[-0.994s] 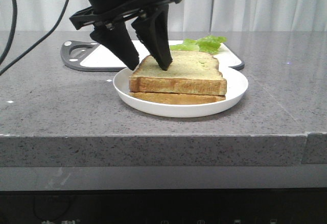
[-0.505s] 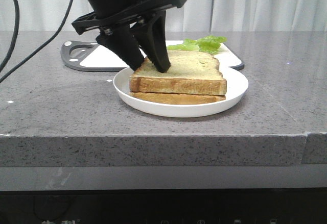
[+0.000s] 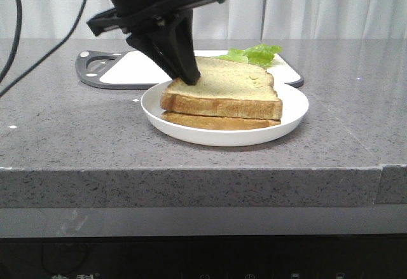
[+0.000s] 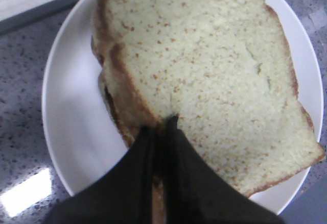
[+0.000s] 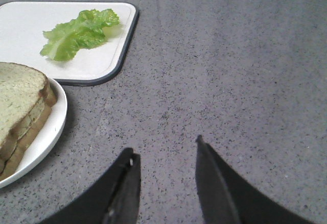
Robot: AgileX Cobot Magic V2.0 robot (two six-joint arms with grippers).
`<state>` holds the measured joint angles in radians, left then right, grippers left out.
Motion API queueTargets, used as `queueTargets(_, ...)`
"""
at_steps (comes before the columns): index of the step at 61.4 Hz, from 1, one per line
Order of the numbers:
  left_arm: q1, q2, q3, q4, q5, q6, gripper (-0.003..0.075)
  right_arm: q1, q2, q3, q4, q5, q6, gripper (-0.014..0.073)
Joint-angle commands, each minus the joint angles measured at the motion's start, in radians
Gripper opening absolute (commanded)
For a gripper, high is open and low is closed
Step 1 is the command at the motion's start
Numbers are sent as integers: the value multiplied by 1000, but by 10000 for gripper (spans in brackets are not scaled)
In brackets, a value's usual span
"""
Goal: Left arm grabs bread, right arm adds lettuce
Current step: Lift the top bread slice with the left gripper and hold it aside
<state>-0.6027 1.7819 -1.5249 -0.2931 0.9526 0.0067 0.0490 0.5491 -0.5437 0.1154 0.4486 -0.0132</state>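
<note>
The bread (image 3: 229, 88), a thick cream-faced slice with a brown crust, lies on top of a second similar slice (image 3: 216, 122) on a white plate (image 3: 292, 110). My left gripper (image 3: 188, 75) is shut on the bread's left edge. In the left wrist view the two black fingers (image 4: 184, 168) pinch the crust edge of the bread (image 4: 204, 66), at the gripper's tips (image 4: 163, 124). The lettuce (image 3: 251, 54), a small ruffled green leaf, lies on the white cutting board behind the plate. My right gripper (image 5: 163, 145) is open and empty over bare counter, apart from the lettuce (image 5: 79, 32).
The white cutting board (image 3: 127, 69) with a dark rim lies behind the plate; it also shows in the right wrist view (image 5: 30, 25). The plate's rim (image 5: 48, 127) is well to the left of my right gripper. The grey speckled counter ends at a front edge.
My left gripper's fingers have closed together on the bread's left edge; a second ago they stood apart, one on the bread's face. The bread's left edge looks slightly raised.
</note>
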Motion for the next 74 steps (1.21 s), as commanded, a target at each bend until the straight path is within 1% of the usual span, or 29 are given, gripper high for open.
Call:
queueTargets(1, -1, -109, -29, -2, -21, -7, -20, -4, 8, -27, 21, -117, 0, 300)
queueTargets(16, 53, -288, -22, 16, -19, -7, -20, -4, 8, -27, 67, -182, 0, 300)
queueTargets(26, 102, -421, 59, 5, -25, -7, -20, -4, 21, -30, 91, -181, 0, 300)
queueTargets(35, 117, -546, 188, 2, -68, -7, -20, -3, 100, -83, 114, -107, 0, 300)
queueTargets(43, 117, -641, 324, -11, -122, -7, -20, -3, 224, -182, 117, -5, -2, 300)
queueTargets(49, 117, -693, 398, -41, -170, -7, -20, -3, 328, -265, 122, 49, -34, 300)
queueTargets(59, 127, -725, 456, -60, -227, 4, -20, -3, 501, -389, 224, 109, -119, 300)
queueTargets(63, 156, -721, 456, -94, -216, 44, -20, -3, 576, -437, 276, 121, -154, 300)
queueTargets(66, 192, -717, 456, -156, -210, 89, -20, -3, 621, -478, 317, 131, -177, 300)
queueTargets(71, 276, -709, 456, -316, -180, 250, -20, -3, 699, -542, 384, 150, -231, 313)
queueTargets(74, 325, -707, 456, -399, -150, 320, -20, -3, 755, -583, 427, 162, -267, 342)
